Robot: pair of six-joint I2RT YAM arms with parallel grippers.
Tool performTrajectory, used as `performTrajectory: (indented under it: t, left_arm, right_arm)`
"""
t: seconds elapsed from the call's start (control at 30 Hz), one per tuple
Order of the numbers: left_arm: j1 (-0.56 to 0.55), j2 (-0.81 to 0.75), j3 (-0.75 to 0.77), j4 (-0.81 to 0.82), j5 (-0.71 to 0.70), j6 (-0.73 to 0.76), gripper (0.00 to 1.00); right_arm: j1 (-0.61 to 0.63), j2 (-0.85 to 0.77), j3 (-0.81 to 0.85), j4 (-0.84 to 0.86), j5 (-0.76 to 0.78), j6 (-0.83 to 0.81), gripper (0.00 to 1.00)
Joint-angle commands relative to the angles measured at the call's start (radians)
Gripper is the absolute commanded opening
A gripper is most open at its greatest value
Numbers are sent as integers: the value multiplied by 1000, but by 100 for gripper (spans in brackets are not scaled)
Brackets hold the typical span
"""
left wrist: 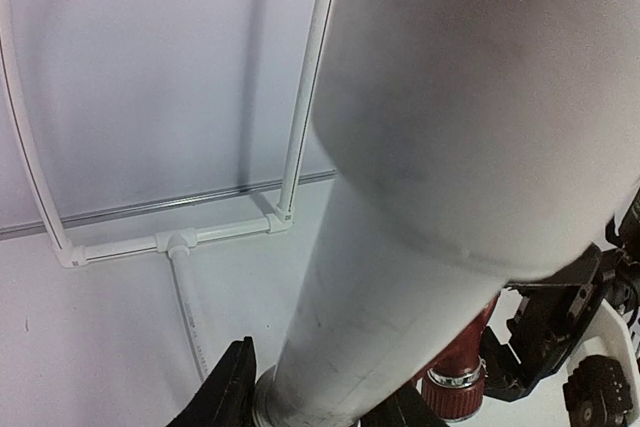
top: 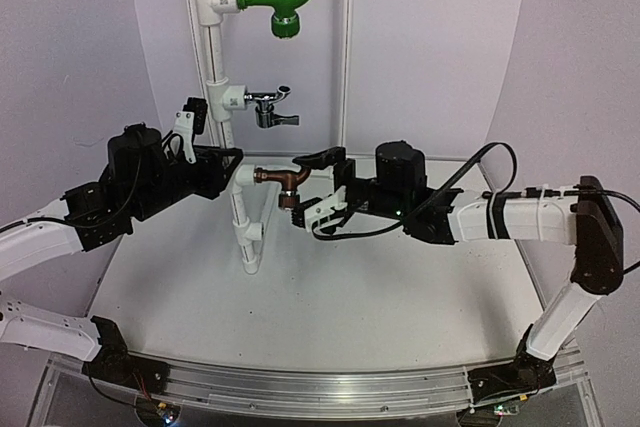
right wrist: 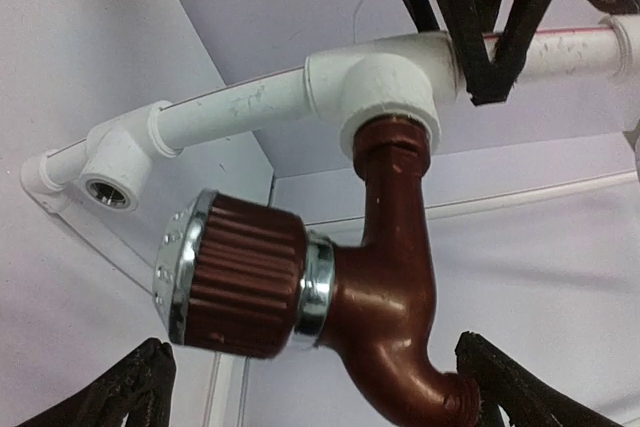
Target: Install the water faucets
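- The right claw (top: 303,188) is standing spread wide, one finger on either side of the reddish-brown faucet (right wrist: 390,277), touching neither its body nor its round knob (right wrist: 240,277).
- That faucet is sitting with its stem in a white tee fitting (right wrist: 385,87) partway up the upright pipe (top: 240,222), above the counter (top: 330,317). I cannot tell how deep the thread is running.
- If it is only loosely started, it could be sagging or dropping out with nothing holding it. A closing claw catching the knob off-centre could be cocking the stem and crossing the thread.
- The left claw (left wrist: 315,402) is pinching the pipe just beside that tee. Hard twisting on the faucet could be spinning the pipe in this grip or tipping the stand.
- Higher and farther back, the chrome faucet (top: 270,107) is sitting in its own tee, below the green faucet (top: 280,9).
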Motion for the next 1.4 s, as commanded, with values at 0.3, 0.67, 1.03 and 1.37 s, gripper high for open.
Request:
performTrajectory:
  t: [0.3, 0.67, 1.03, 1.37]
  left_arm:
    - [-13, 31, 1, -75, 147, -129, 0]
    - [-12, 21, -8, -72, 164, -127, 0]
    - [-12, 4, -23, -71, 162, -125, 0]
    - [-12, 1, -39, -62, 148, -126, 0]
  right_arm:
    - [63, 60, 104, 5, -16, 131, 73]
    - [62, 86, 202, -64, -54, 1035, 19]
    - [11, 145, 278, -60, -293, 1891, 0]
    - [-89, 247, 314, 104, -535, 2542, 14]
